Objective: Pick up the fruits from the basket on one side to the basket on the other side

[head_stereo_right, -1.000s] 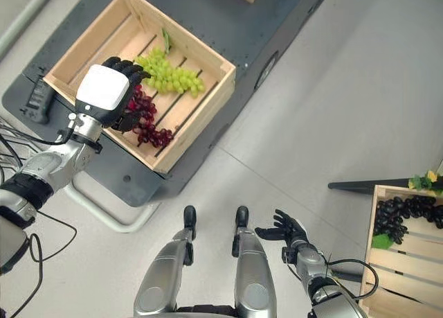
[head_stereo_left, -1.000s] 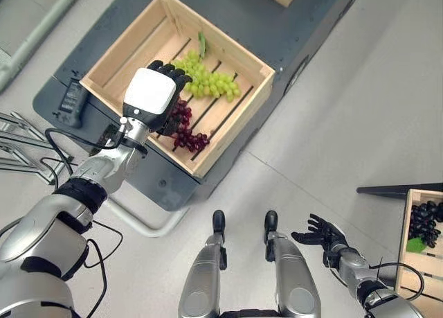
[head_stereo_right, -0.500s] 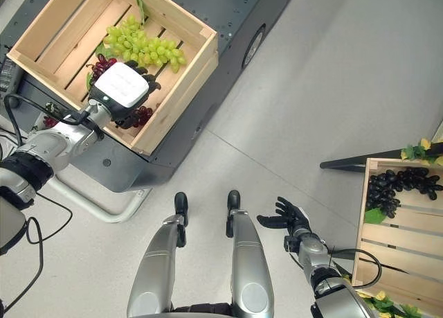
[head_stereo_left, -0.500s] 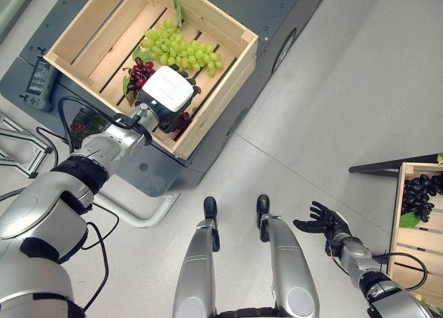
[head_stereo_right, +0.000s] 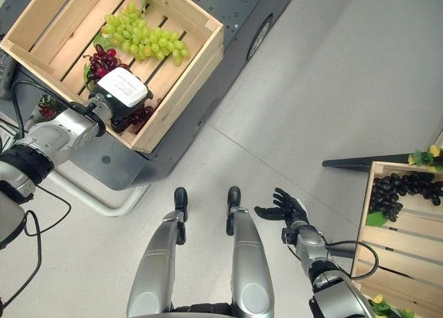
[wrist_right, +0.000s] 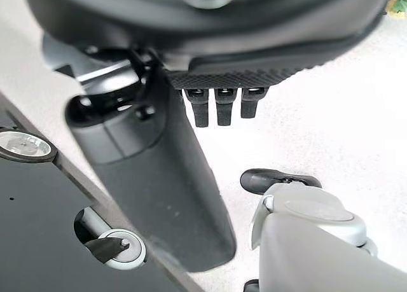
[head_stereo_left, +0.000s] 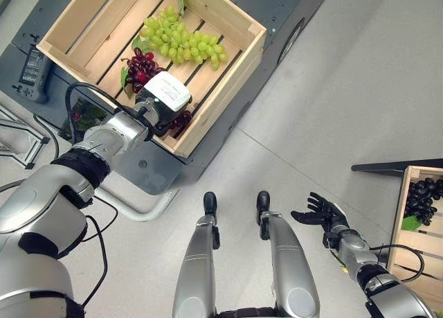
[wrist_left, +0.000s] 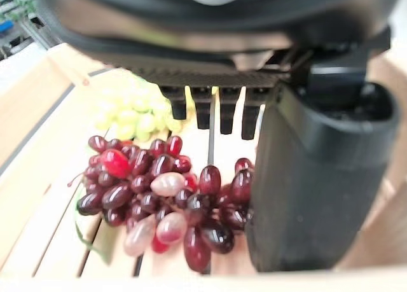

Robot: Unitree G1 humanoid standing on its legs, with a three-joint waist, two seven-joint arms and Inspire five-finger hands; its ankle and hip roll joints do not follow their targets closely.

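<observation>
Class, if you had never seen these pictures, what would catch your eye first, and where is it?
The left robot hand reaching into the wooden crate at upper left, right over the red grapes, with green grapes beyond. The right robot hand hangs open near a second crate of dark grapes.

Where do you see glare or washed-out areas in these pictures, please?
Left eye view: light falls evenly, and the white back of the left hand is the brightest patch. Left wrist view: the green grapes look pale and washed out, while the red grapes carry small highlights.
</observation>
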